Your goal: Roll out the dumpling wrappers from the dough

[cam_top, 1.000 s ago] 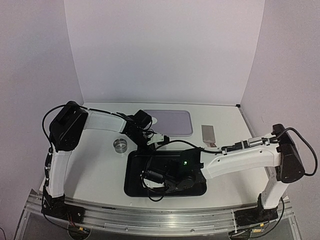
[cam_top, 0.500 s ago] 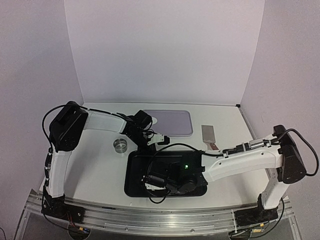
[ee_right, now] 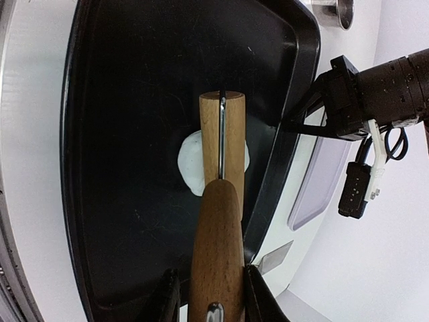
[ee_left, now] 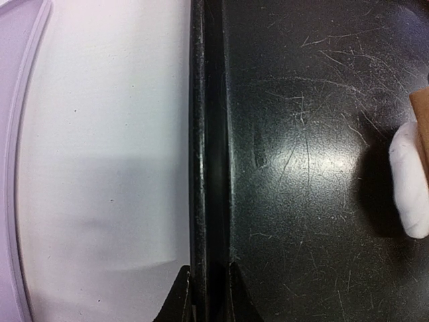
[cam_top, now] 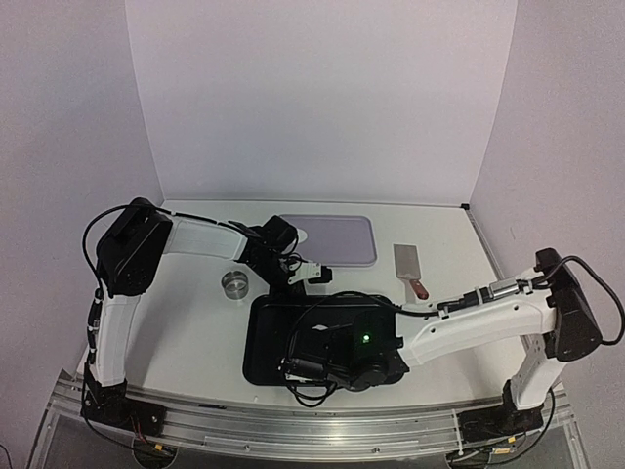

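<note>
Over the last second the right arm has drawn back toward its base. Its forearm has swung off the bench scraper (cam_top: 408,264), whose reddish handle now shows. The right gripper (ee_right: 213,298) is clamped on the handle of a wooden rolling pin (ee_right: 231,144), one finger on each side. The pin runs straight out ahead of these jaws. Its far end lies across the dough (ee_right: 189,166), a small flattened white patch that shows on both sides of the wood and rests on the floor of the black tray (ee_right: 120,134).

The left gripper (ee_left: 206,298) pinches the tray's far rim, one finger outside the wall and one inside. From these jaws the dough lies ahead and to the right, well apart from the rim. A lavender tray (ee_left: 17,134) lies ahead and to their left, outside the black tray. A small metal ring (cam_top: 234,283) stands on the table, left of the left gripper in the overhead view.
</note>
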`<state>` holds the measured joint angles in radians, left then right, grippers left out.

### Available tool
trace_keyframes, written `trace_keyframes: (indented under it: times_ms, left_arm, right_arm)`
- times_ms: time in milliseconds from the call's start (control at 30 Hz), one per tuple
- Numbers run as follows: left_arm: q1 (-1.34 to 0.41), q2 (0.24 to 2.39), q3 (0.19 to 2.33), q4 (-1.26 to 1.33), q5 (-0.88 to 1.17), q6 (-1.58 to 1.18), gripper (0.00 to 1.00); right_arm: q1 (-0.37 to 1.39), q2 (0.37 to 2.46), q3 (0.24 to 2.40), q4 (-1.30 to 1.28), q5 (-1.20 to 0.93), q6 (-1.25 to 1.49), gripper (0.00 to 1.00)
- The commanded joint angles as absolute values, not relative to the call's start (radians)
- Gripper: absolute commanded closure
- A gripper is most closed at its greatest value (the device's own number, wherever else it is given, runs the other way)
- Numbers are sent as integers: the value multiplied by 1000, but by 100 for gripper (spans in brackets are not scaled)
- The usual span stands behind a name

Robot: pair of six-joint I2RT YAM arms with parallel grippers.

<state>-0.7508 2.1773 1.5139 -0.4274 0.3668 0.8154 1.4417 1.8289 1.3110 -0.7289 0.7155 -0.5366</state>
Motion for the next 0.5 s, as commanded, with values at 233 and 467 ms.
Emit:
trace_keyframes:
  times_ms: [233, 467]
  left_arm:
    - [-750, 2154, 1493, -367, 243, 913, 100]
    - [-750, 2157, 1485, -359, 232, 914, 100]
  right_arm:
    - [1437, 1944, 1299, -889, 503, -525, 100]
    - [1467, 1918, 1246, -947, 515, -447, 100]
